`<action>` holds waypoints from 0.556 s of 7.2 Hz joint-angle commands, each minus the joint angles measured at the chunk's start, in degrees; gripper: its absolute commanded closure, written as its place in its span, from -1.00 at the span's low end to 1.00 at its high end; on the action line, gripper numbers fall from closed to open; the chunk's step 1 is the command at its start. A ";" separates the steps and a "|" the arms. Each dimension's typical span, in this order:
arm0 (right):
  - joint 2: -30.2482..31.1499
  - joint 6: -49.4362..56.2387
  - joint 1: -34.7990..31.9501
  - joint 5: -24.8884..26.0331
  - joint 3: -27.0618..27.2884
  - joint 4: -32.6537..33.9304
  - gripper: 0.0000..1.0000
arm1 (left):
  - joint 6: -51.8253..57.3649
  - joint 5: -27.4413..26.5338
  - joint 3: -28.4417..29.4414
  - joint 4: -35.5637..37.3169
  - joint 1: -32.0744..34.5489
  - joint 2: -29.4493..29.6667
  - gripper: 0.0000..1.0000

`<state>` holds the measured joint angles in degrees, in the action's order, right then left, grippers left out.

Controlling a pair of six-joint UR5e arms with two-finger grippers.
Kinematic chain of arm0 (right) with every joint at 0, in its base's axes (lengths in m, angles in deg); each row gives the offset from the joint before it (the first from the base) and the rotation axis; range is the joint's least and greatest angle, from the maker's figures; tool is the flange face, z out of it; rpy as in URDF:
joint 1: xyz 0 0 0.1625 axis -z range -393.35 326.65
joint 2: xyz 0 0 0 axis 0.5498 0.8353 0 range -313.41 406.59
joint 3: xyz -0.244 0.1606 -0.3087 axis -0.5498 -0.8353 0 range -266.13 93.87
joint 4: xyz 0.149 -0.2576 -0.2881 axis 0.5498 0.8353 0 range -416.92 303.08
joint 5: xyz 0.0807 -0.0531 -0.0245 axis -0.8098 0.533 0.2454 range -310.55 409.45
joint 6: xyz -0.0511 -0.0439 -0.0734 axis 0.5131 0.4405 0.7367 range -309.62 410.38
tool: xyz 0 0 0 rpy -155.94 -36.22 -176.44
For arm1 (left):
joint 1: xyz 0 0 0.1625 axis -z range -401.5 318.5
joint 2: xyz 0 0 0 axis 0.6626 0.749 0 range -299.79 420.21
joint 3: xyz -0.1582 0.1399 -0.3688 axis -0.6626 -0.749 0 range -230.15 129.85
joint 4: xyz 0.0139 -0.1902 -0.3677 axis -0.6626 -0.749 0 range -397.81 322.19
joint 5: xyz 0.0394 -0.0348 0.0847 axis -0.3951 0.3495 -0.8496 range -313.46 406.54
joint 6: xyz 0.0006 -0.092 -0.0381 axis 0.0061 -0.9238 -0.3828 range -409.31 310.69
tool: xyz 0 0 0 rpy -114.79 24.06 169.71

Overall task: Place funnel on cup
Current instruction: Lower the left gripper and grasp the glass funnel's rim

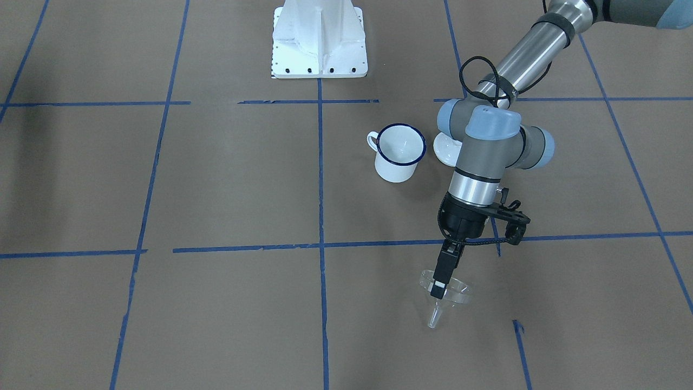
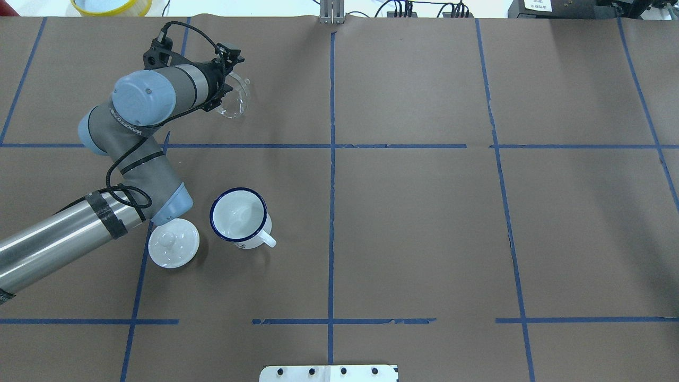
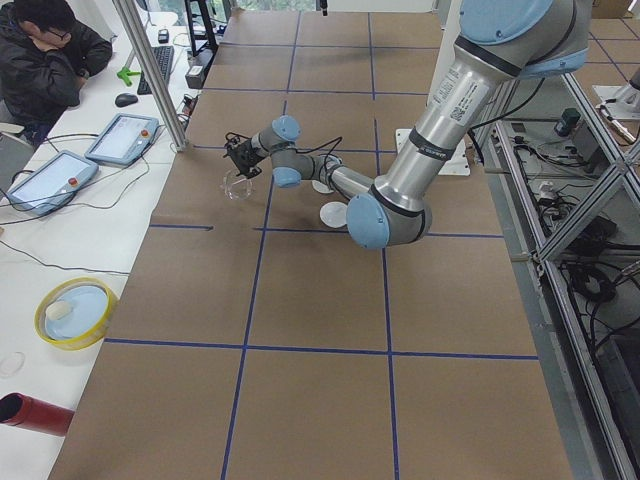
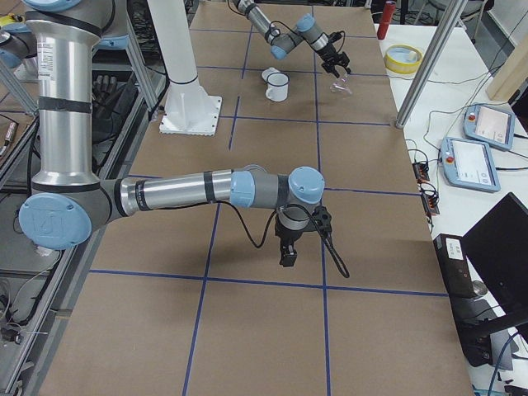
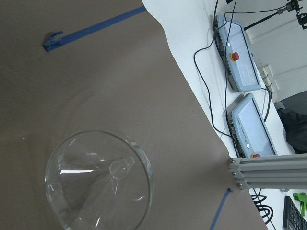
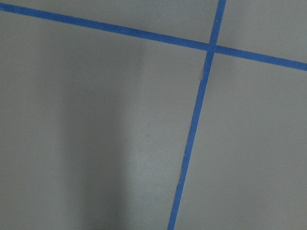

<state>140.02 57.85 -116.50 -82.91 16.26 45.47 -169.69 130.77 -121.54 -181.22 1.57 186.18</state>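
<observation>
The clear funnel [image 1: 452, 295] is at the far left part of the table, tilted, with its spout [image 1: 435, 319] pointing away from the robot. My left gripper [image 1: 439, 288] is closing on the funnel's rim. I cannot tell whether the funnel touches the paper. It also shows in the overhead view [image 2: 235, 98] and fills the lower left of the left wrist view [image 5: 98, 179]. The white mug with a blue rim [image 2: 238, 216] stands upright and empty, nearer the robot's base than the funnel. My right gripper [image 4: 287, 256] hangs over bare paper far from both; I cannot tell whether it is open or shut.
A round white knobbed lid [image 2: 173, 249] lies beside the mug, partly under my left arm. The table's far edge with control tablets [image 5: 240, 57] is just beyond the funnel. A yellow bowl [image 2: 111, 5] sits off the far left corner. A metal post [image 3: 150, 75] stands near the funnel.
</observation>
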 commanded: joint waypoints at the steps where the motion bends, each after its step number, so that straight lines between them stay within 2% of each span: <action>1: 0.00 0.00 0.00 0.00 0.00 0.00 -1.00 | -0.04 -0.29 0.90 -0.64 -0.01 0.06 0.05; 2: 0.00 0.00 0.00 0.00 0.00 0.00 -1.00 | -0.30 -1.69 0.99 -0.64 0.08 0.06 0.20; 4: 0.00 0.00 0.00 0.00 0.00 0.00 -1.00 | -0.30 -1.96 1.52 -0.64 0.08 -0.03 0.23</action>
<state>140.01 57.85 -116.50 -82.91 16.26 45.47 -169.96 129.05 -120.26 -181.85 1.64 186.22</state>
